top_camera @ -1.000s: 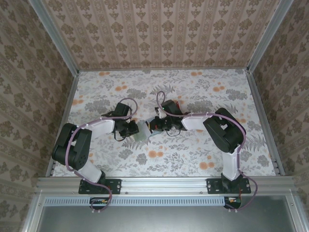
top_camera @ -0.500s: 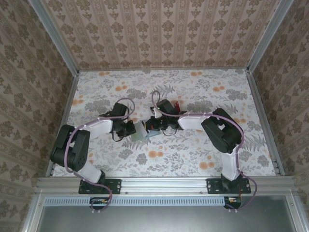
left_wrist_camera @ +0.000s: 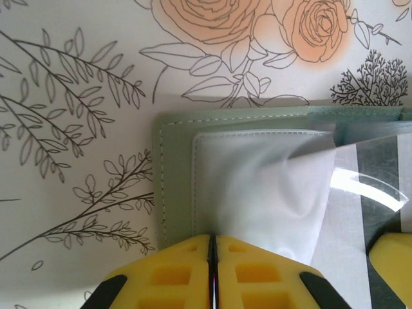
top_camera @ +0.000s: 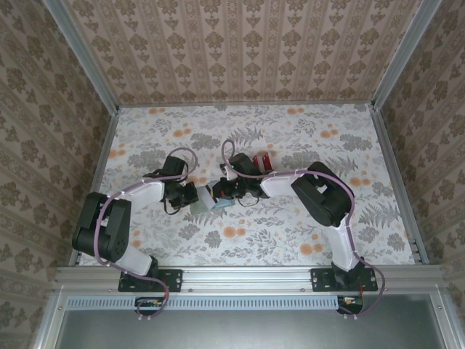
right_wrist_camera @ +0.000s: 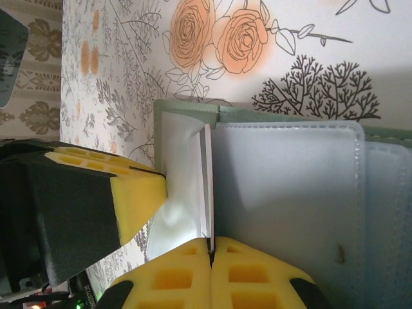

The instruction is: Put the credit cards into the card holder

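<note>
The grey-green card holder [left_wrist_camera: 175,174] lies open on the flowered table, between the two grippers [top_camera: 208,201]. My left gripper [left_wrist_camera: 213,248] is shut on the edge of its clear plastic pocket [left_wrist_camera: 257,193], lifting that flap. A white and dark grey striped card [left_wrist_camera: 360,219] shows through the plastic at the right. My right gripper [right_wrist_camera: 210,244] is shut on a thin white credit card [right_wrist_camera: 207,180], held edge-on at the pocket's mouth against the card holder [right_wrist_camera: 283,193]. The left gripper's yellow pad [right_wrist_camera: 138,199] sits just beside it. From above, the left gripper [top_camera: 195,195] and right gripper [top_camera: 221,190] nearly touch.
A small red thing [top_camera: 266,161] lies on the table just behind the right arm's wrist. Patterned walls and metal rails [top_camera: 98,167] close the table in on three sides. Both arms reach inward toward the middle.
Both grippers and the card holder have shifted a little to the left. The left jaws have closed slightly tighter. The right stays shut.
</note>
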### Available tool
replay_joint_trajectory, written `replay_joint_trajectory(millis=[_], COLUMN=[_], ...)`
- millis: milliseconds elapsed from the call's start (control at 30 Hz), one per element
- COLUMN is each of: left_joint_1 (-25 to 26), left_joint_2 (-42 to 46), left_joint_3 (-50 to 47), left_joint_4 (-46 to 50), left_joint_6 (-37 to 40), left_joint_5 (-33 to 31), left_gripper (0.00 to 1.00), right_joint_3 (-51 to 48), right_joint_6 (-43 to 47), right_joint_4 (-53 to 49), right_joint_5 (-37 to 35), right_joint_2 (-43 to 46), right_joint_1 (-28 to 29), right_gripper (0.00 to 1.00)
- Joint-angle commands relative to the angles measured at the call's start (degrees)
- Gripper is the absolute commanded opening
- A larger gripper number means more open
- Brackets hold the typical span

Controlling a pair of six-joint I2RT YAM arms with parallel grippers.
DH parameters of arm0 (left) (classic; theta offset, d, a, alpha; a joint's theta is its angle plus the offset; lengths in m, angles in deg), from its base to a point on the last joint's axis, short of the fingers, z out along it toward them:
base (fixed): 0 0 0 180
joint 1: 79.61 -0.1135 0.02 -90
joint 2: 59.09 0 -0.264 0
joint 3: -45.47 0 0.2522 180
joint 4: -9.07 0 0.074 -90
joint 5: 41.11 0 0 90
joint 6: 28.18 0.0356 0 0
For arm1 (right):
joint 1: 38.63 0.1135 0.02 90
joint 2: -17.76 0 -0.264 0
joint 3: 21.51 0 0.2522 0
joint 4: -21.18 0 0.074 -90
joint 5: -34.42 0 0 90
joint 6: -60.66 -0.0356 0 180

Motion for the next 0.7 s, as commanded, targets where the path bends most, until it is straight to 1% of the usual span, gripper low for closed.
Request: replay_joint_trajectory(millis=[0, 233, 400, 467, 600, 667], left_joint_1=[0.03, -0.22, -0.43, -0.41, -0.46, -0.41], left_joint_2=[0.0, -0.4, 0.46, 0.39, -0.19, -0.09], left_joint_3=[-1.85, -2.03, -2.29, -2.16, -1.78, -1.69], left_joint_4=[1.71, 1.23, 1.21, 1.21, 0.71, 0.83], left_joint_6=[1.58, 1.66, 1.59, 1.6, 1.51, 1.6], left_joint_5=[0.04, 0.94, 1.0, 1.02, 1.61, 1.78], left_gripper=[0.1, 0.09, 0.09, 0.09, 0.09, 0.09], right_joint_3=[1.79, 3.31, 1.39, 1.57, 2.54, 3.2], right_joint_6=[-1.45, -4.23, -5.43, -5.72, -7.96, -7.6], right_joint_4=[2.22, 2.75, 2.1, 1.97, 2.2, 0.68], right_joint_5=[-1.28, -2.63, -6.37, -6.62, -6.92, -7.79], right_joint_2=[-2.32, -4.27, -2.18, -2.12, -3.23, -3.58], right_joint_1=[0.28, -0.03, -0.52, -0.52, 0.58, 1.4], right_gripper=[0.03, 0.03, 0.03, 0.03, 0.02, 0.02])
